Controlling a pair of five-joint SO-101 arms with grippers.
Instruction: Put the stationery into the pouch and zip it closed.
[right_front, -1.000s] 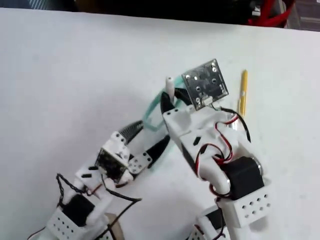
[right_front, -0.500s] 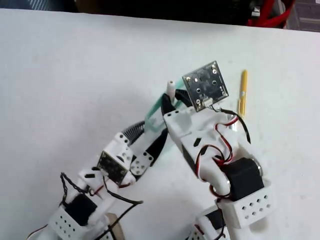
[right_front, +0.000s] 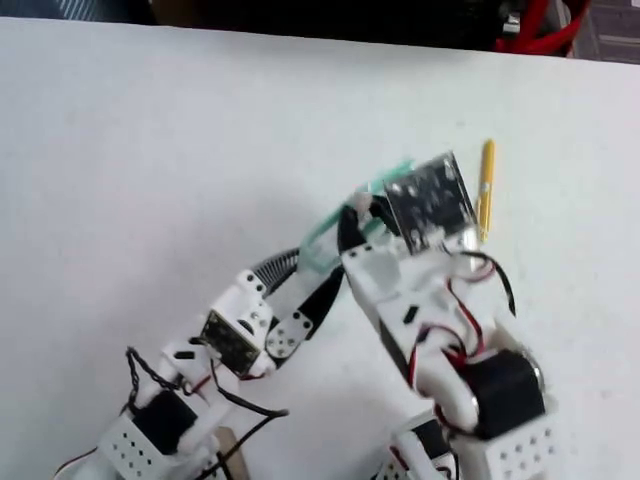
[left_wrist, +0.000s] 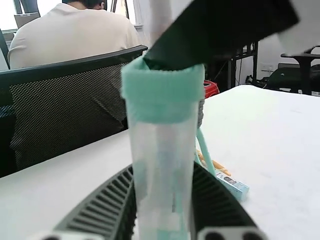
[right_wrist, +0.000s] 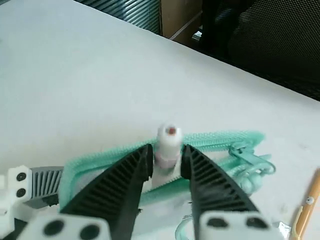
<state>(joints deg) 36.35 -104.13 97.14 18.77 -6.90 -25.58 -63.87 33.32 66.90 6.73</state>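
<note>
The pouch (right_front: 322, 238) is clear plastic with a teal zip edge and is lifted off the white table. My left gripper (right_front: 305, 275) is shut on its lower end, the pouch (left_wrist: 162, 140) standing up between the ribbed fingers (left_wrist: 105, 210). My right gripper (right_wrist: 166, 150) is shut on a white stick (right_wrist: 169, 136) with a reddish tip, held right at the pouch's teal mouth (right_wrist: 225, 139). From above, the white stick (right_front: 358, 205) sits at the pouch's upper end under the right gripper (right_front: 352, 215). A yellow pen (right_front: 486, 185) lies on the table to the right.
A small blue-labelled item (left_wrist: 232, 184) lies beside the yellow pen (left_wrist: 215, 164). Bare white table (right_front: 150, 150) spreads to the left and far side. Red cables (right_front: 540, 25) hang past the far right edge. A black mesh chair (left_wrist: 65, 105) stands beyond the table.
My right gripper has swung down and to the right with the white stick. The pouch's teal upper edge has tipped over to the right. The left gripper has crept slightly right, keeping its hold.
</note>
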